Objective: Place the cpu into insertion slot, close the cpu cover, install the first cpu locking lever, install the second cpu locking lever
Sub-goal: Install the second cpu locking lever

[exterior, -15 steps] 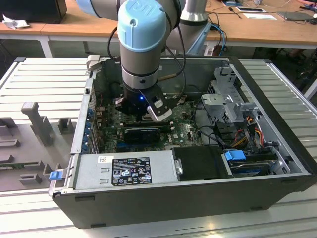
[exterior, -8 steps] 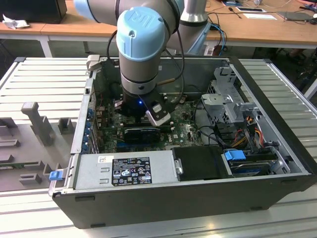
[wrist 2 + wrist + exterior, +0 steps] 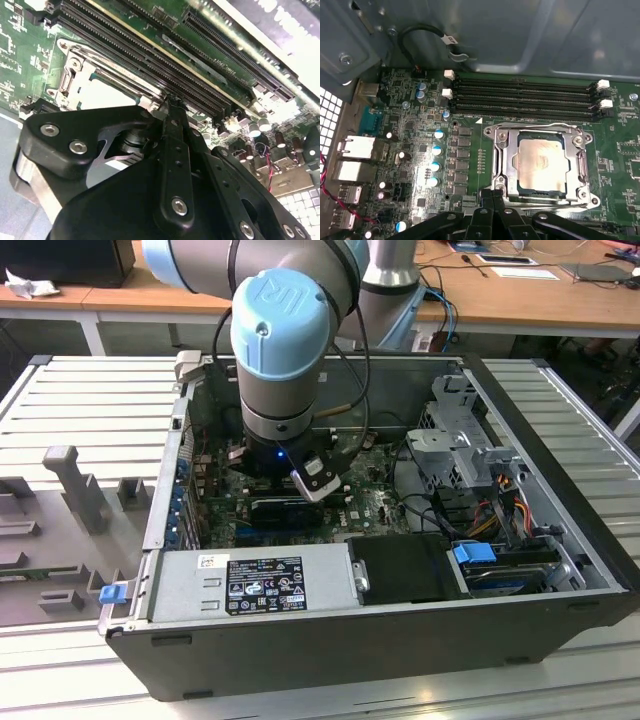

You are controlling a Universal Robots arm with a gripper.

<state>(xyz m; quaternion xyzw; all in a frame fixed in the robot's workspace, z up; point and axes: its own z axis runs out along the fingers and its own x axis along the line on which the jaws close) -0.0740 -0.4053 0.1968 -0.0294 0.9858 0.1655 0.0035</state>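
Hovering Over a Seated Chip

Looking down the arm in the first wrist view, you see the pincer (image 3: pixel 492 197) closest to you, its black fingers pressed together with nothing between them, their tips at the near edge of the insertion slot (image 3: pixel 540 167). In the second wrist view the same clenched pincer (image 3: pixel 172 102) points at the corner of the socket, right beside the long black memory slots (image 3: pixel 150 55).

Just past the fingertips, the cpu (image 3: pixel 541 165) lies flat inside the insertion slot, its pale metal face showing through the cut-out. The cpu cover (image 3: pixel 506 160) lies down flat around the chip, its silver frame bordering the socket on all sides. A thin wire lever (image 3: pixel 540 125) runs along the far edge of the cover; you cannot tell whether it is latched. Green circuit board (image 3: pixel 470 160) surrounds the socket, with a row of small capacitors (image 3: pixel 437 157) off to one side.

Beyond the socket lie the four long memory slots (image 3: pixel 525 97) with white clips at their ends, and behind them the grey wall of the case (image 3: pixel 520 35).

In the exterior view, the arm (image 3: pixel 285 340) reaches down into the open computer case (image 3: pixel 380 640), which lies on its side on the ribbed metal worktop (image 3: pixel 90 400). The power supply (image 3: pixel 255 585) sits at the near side of the case, the drive cage (image 3: pixel 460 440) towards the exterior view's right.
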